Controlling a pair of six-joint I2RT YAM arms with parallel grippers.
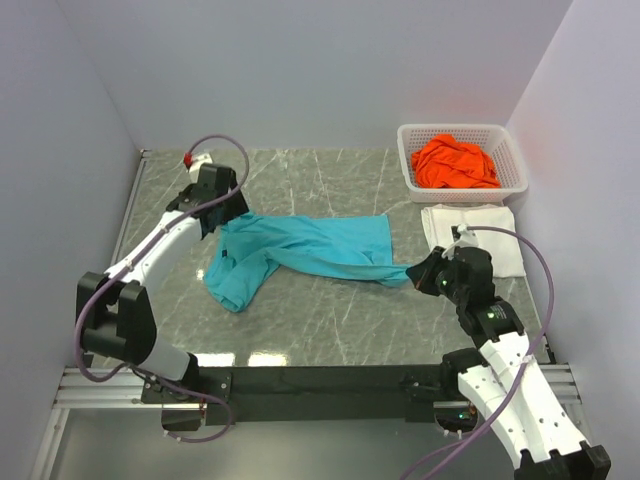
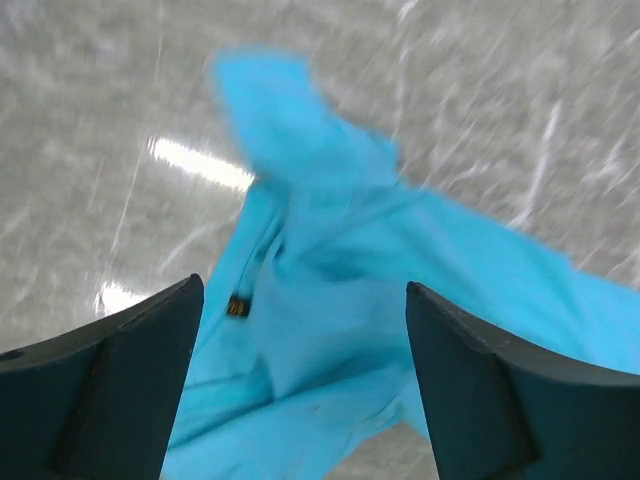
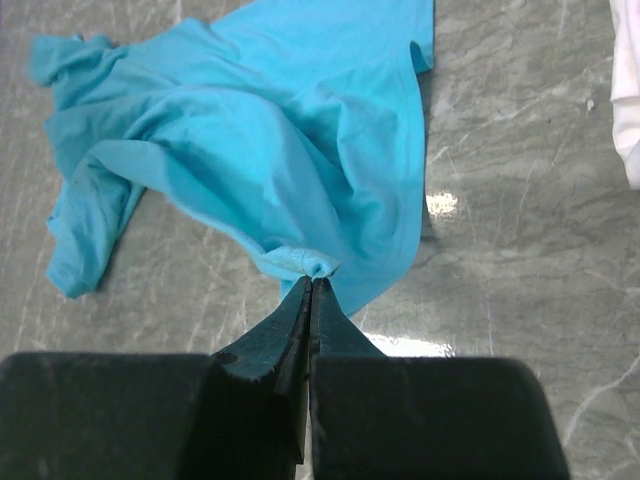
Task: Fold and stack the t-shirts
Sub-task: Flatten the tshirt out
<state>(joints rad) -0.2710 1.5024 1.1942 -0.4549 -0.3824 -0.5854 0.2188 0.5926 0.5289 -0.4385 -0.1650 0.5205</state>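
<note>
The teal t-shirt (image 1: 300, 248) lies rumpled across the middle of the table (image 1: 330, 325), not yet flat enough to fold. The right gripper (image 3: 312, 288) has its jaws pressed tight on a small bunch of the shirt's edge at the corner nearest it, which looks like an anchor so the cloth can be drawn taut. The left gripper (image 2: 302, 300) hangs over the opposite, far-left end with its jaws spread wide and nothing between them (that view is blurred, so I cannot tell whether the tips touch cloth). I judge it is lining up for a second corner, since 2 held points are needed to spread the shirt. The white t-shirt (image 1: 472, 238) sits folded at the right, likely the base of the stack, and the orange t-shirt (image 1: 455, 162) lies crumpled in the basket (image 1: 460, 129)
</note>
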